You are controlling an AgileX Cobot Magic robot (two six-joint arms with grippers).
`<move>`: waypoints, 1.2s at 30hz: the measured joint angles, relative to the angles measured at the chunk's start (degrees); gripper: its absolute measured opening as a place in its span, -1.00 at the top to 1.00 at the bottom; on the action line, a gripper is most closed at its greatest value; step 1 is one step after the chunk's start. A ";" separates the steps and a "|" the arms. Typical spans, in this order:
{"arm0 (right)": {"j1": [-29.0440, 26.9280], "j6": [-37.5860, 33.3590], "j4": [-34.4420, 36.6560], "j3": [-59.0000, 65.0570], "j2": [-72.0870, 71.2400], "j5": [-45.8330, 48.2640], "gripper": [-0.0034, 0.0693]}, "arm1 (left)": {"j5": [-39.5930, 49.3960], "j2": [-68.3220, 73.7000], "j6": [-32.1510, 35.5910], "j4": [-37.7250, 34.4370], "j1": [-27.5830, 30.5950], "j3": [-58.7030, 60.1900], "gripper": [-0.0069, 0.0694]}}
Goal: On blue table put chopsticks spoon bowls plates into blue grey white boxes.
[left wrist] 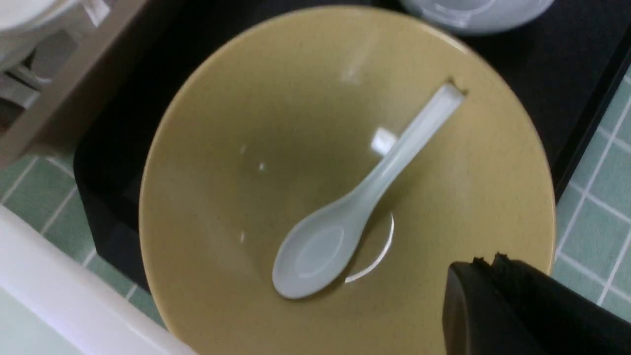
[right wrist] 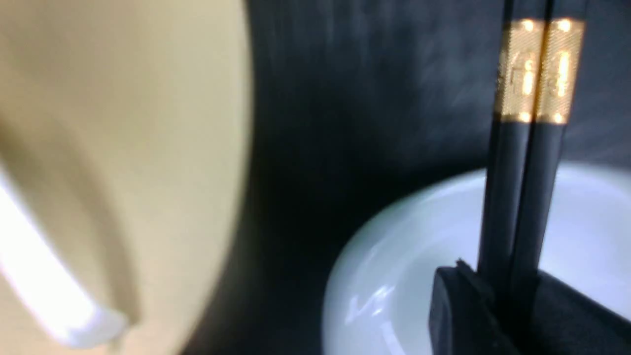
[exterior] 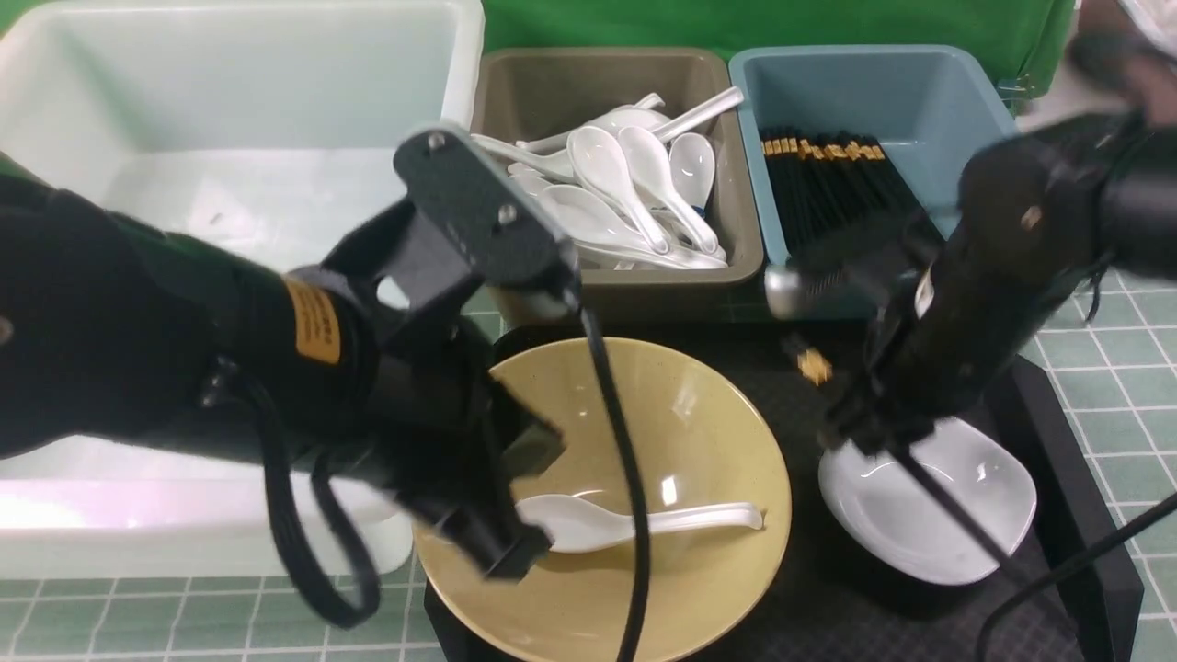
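Over the dish (exterior: 883, 524), chopsticks (exterior: 814, 368) gripped

Front view, lower right: right gripper (exterior: 862, 432) clamps the slim black chopsticks, whose gold-banded ends point up-frame at the blue box (exterior: 864, 92), close behind. Left wrist view: left gripper (left wrist: 485, 261) closed, empty, at the glossy yellow bowl (left wrist: 236, 148) rim; glossy spoon (left wrist: 345, 217) lies diagonally inside. Right wrist view: chopsticks run straight out from the jaws

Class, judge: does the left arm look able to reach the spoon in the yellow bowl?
Probably yes: the left tool hangs above the yellow bowl, the spoon lies uncovered; its shut jaws must open.
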 joint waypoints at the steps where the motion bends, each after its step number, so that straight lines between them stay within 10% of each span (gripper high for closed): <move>1: 0.00 0.00 -0.57 -1.19 -0.90 -0.05 0.44 | -1.93 0.00 -0.26 -0.35 0.00 0.00 0.81; 13: -4.59 8.70 -9.64 -20.33 0.28 -12.75 0.44 | -26.18 7.45 -1.12 0.07 0.00 -10.67 0.81; 30: -13.26 21.58 -9.93 -34.07 24.04 -23.44 0.42 | -0.17 19.99 -8.64 18.07 0.00 -32.00 0.81; 36: -13.27 21.29 -9.10 -35.59 25.66 -15.28 0.02 | 8.28 19.99 -14.40 24.20 0.00 -32.00 0.81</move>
